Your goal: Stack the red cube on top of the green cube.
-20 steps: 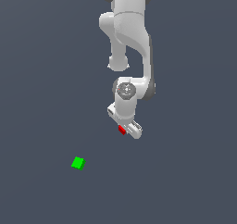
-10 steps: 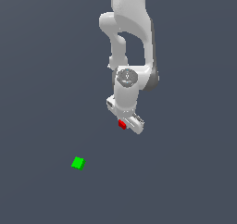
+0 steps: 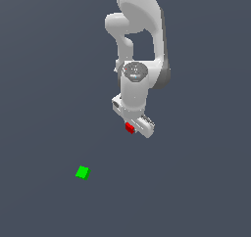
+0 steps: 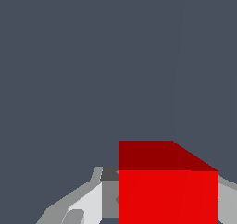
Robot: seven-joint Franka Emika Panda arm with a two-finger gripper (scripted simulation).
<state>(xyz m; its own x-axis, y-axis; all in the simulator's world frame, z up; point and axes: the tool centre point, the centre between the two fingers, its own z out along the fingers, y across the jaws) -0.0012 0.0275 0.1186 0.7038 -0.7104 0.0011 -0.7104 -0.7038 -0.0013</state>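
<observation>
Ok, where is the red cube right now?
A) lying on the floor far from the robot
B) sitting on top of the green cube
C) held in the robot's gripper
C: the red cube sits between the fingers of the gripper, at the bottom of the wrist view, right of centre, while the green cube lies alone toward the exterior view's lower left.

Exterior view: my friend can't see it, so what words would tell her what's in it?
A white robot arm's gripper holds a tiny red cube over a plain dark grey floor. A green cube sits alone, lower and toward the exterior view's left.
</observation>
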